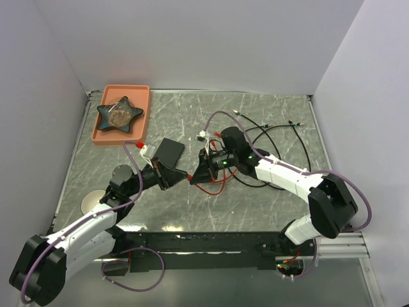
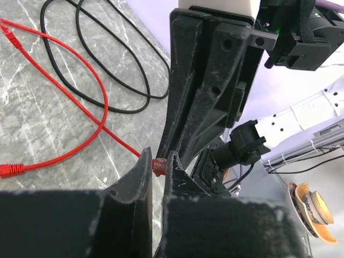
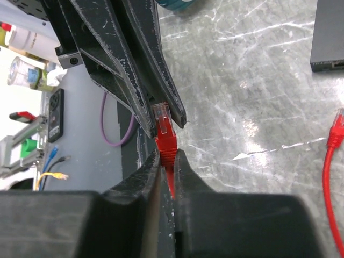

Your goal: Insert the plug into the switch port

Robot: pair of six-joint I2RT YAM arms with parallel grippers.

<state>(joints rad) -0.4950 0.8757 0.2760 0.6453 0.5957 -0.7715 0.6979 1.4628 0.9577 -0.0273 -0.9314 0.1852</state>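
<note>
The red plug [image 1: 190,177] on its red cable hangs above the table between the tips of both grippers. My right gripper [image 3: 167,156] is shut on the plug's ribbed red boot [image 3: 166,144]. My left gripper [image 2: 159,161] is closed on the plug's clear front end [image 3: 162,119], and the plug [image 2: 159,165] shows red between its tips. The two grippers meet tip to tip, left [image 1: 186,177] and right [image 1: 194,176]. The switch [image 1: 167,151], a flat black box, lies on the table just behind the left gripper. It also shows in the right wrist view [image 3: 328,32].
An orange tray [image 1: 142,96] with a dark star-shaped dish [image 1: 119,112] stands at the back left. Black cables [image 1: 275,134] loop at the back right. Loose red cable [image 2: 80,70] and another red plug [image 3: 337,129] lie on the marble table. A tape roll [image 1: 96,201] lies at the left.
</note>
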